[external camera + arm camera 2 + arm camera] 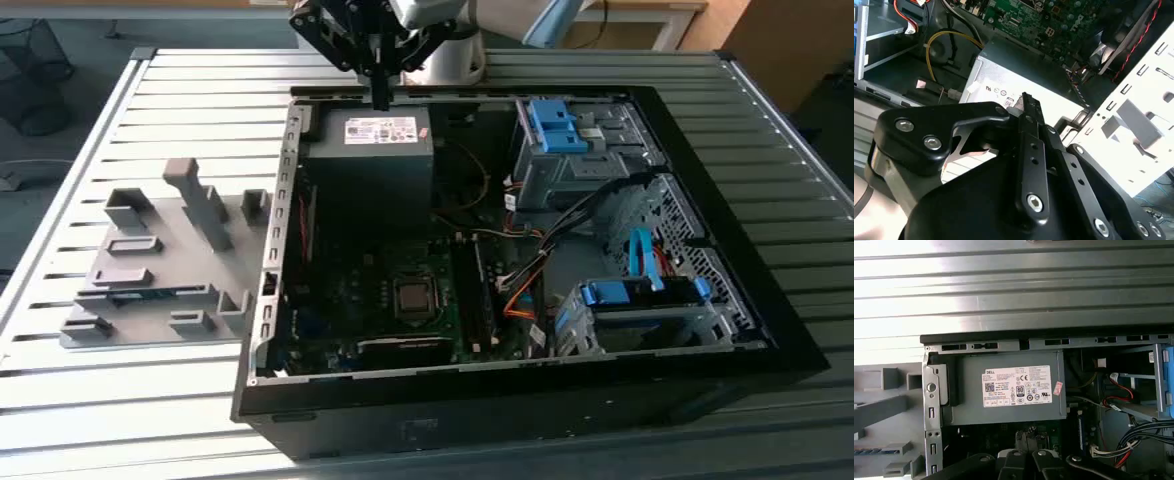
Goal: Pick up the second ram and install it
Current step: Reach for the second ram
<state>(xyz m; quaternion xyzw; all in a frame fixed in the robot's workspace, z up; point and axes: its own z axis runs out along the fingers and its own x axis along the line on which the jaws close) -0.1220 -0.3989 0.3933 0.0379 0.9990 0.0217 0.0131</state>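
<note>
The second ram [144,293] looks like a thin dark strip lying in a slot of the grey fixture [200,215], outside the open computer case on the exterior view's left; in the first wrist view the same strip [874,451] shows at the fixture's edge. My gripper [380,98] hangs over the far wall of the case, above the grey power supply [367,150], well away from the ram. Its black fingers [1028,130] stand together, shut on nothing. The black memory slots [470,295] run beside the square CPU socket [416,297].
The black case [747,330] lies open on a slatted metal table [80,400]. Drive cages with blue brackets [561,125] and orange and red cables [521,295] crowd the exterior view's right half of the case. The power supply [1009,387] sits directly under the gripper.
</note>
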